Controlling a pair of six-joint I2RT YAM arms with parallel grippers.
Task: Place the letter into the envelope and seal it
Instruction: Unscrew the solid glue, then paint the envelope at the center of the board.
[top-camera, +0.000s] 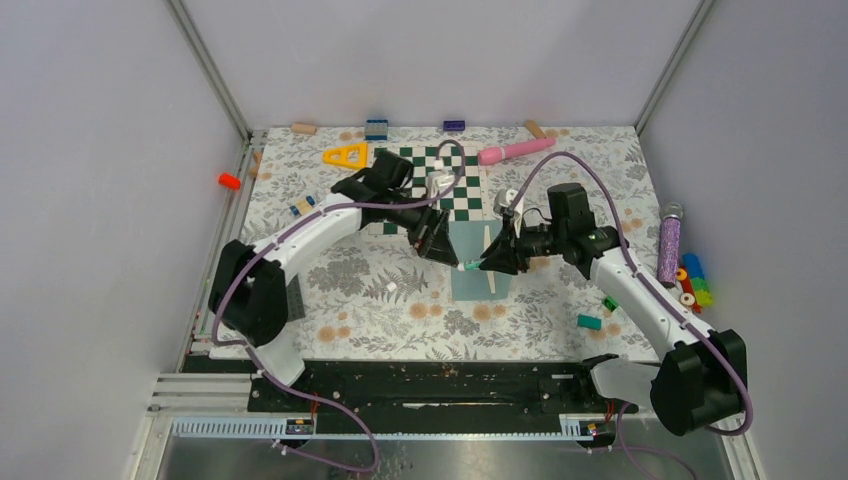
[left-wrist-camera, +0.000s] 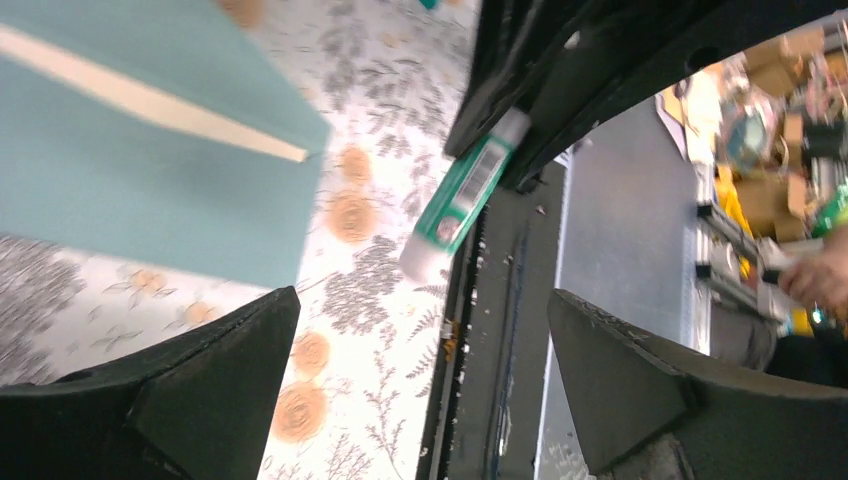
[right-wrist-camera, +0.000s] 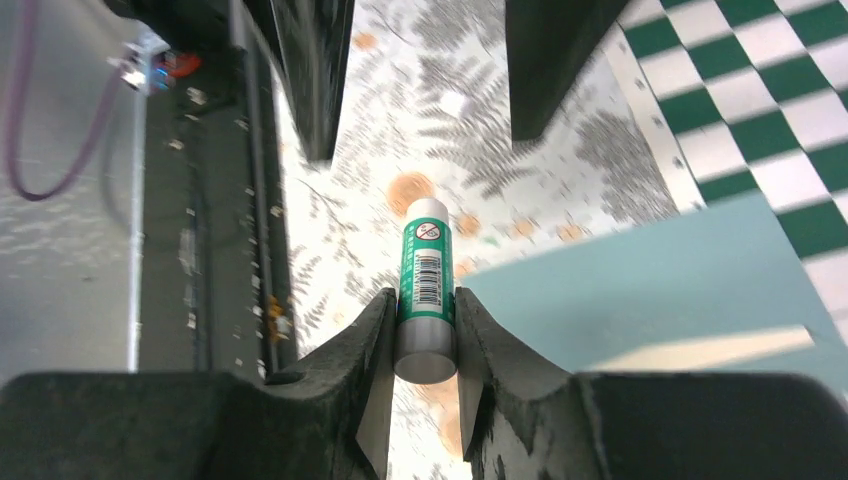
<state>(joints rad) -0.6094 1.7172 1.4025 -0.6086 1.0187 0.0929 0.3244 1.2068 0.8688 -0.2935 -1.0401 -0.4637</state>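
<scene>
Robot lab enclosure — grey walls (top-camera: 100, 150), aluminium frame (top-camera: 212, 70)

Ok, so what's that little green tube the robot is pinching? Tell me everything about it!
It's a small glue stick, plastic by its look: a green body with a white barcode label and a tiny red no-sign, a white far end and a grey near end. The right end effector pinches it at the grey end, one finger on each side. It hangs over the teal envelope, near its left edge.

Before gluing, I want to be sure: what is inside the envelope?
A cream strip, probably the letter, shows across the envelope; the rest is covered by teal paper.
</scene>
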